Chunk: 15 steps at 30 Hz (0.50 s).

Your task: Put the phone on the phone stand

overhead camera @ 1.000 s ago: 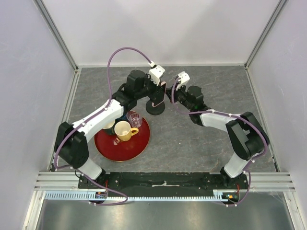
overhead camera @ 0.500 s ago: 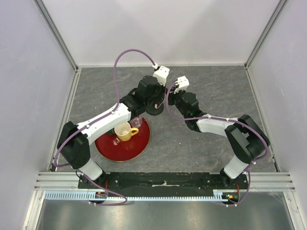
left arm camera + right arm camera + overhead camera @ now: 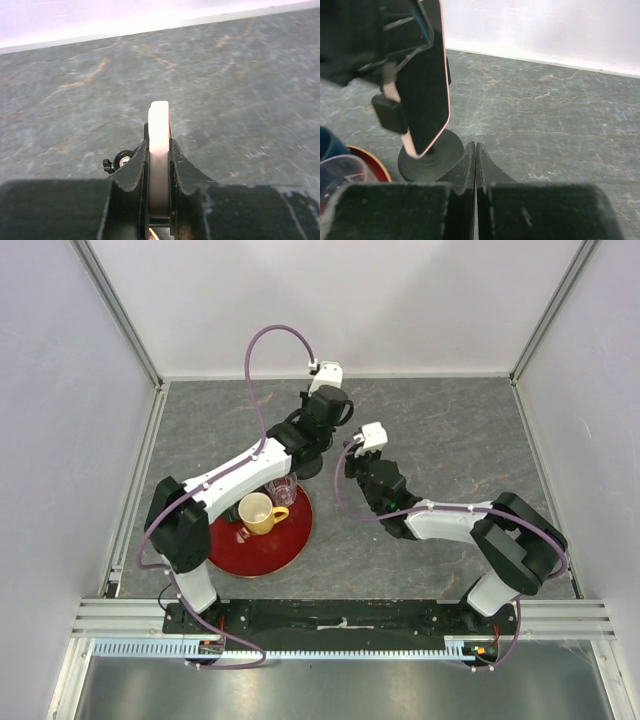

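Your left gripper [image 3: 159, 152] is pinching the phone [image 3: 159, 122] upright just over the phone stand [image 3: 432, 159] base, while your right gripper [image 3: 475, 155] is sitting closed, empty, beside it.

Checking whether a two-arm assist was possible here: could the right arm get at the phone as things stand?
Probably yes. The phone hangs close ahead of the right gripper, nothing between them in the right wrist view. But its fingers are pressed shut, and the left gripper clamps the phone's edge.
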Each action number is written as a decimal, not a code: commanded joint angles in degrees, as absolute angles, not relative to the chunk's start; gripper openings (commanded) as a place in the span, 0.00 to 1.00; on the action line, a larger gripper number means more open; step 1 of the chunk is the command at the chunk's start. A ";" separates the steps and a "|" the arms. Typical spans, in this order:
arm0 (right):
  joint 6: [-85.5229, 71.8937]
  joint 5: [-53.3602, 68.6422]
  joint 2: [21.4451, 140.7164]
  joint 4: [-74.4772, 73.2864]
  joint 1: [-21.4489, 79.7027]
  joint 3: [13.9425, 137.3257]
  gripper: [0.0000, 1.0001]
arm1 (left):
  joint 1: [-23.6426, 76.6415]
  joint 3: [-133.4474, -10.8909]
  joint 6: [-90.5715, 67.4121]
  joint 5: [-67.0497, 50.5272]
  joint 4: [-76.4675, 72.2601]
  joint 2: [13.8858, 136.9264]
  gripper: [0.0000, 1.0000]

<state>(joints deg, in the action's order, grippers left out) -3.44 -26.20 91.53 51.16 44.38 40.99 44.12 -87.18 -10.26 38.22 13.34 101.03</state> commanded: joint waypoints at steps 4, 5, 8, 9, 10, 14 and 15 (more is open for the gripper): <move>-2.73 -29.71 90.18 50.28 46.23 44.30 0.27 | 41.57 -80.16 -4.22 44.49 14.87 98.10 0.02; -2.81 -29.01 90.00 47.58 45.36 44.64 0.33 | 41.49 -79.03 -3.96 43.95 14.51 97.65 0.02; -7.02 -20.34 89.30 44.74 39.66 44.74 0.47 | 41.22 -77.61 -3.96 41.93 14.07 95.63 0.02; -9.47 -15.95 89.47 44.21 37.72 44.82 0.51 | 41.05 -77.26 -4.65 39.75 14.15 95.10 0.02; -10.36 -10.08 89.73 43.69 34.75 45.35 0.52 | 40.96 -76.82 -4.92 38.33 14.15 93.97 0.02; -13.00 3.29 92.63 45.53 29.80 45.70 0.57 | 39.56 -76.81 -8.34 35.25 16.25 92.47 0.02; -13.36 5.78 93.25 45.53 29.27 46.05 0.57 | 39.20 -76.99 -10.00 34.64 17.56 92.37 0.07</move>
<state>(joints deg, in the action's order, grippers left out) -9.08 -10.83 91.66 44.69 31.70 43.31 40.84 -77.95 -9.61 36.73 8.91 94.04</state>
